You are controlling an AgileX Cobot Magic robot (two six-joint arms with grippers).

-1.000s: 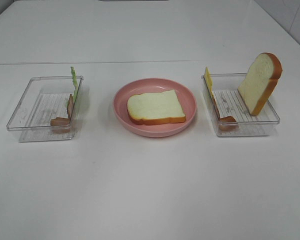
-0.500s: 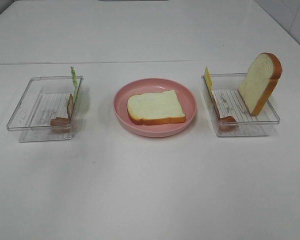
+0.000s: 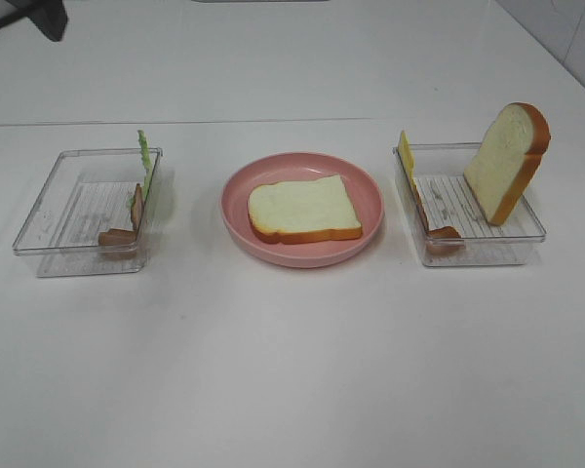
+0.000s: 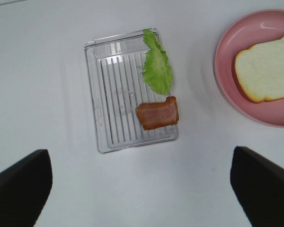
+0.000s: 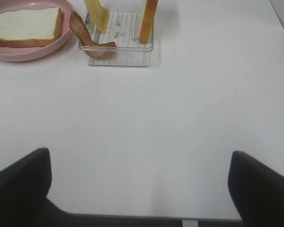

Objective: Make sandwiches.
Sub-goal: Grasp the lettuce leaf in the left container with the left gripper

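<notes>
One bread slice [image 3: 304,208] lies flat on the pink plate [image 3: 302,255] at mid-table. The left clear tray [image 3: 68,210] holds a green lettuce leaf [image 3: 144,161] and a bacon strip [image 3: 127,222], both leaning on its right wall. The right tray [image 3: 463,210] holds yellow cheese [image 3: 406,154], bacon [image 3: 435,230] and an upright bread slice [image 3: 507,161]. My left gripper [image 4: 139,156] hangs open high above the left tray [image 4: 111,94], lettuce [image 4: 157,66] and bacon [image 4: 157,113]. My right gripper [image 5: 139,156] is open over bare table, short of the right tray [image 5: 123,45].
A dark part of my left arm [image 3: 39,15] shows at the far left corner of the exterior view. The plate [image 4: 223,56] with its bread [image 4: 267,71] lies beside the left tray. Plate [image 5: 33,54] and bread [image 5: 26,26] also show in the right wrist view.
A dark part of the left arm has come into the exterior view at the far left corner. The food, trays and plate have not moved.
</notes>
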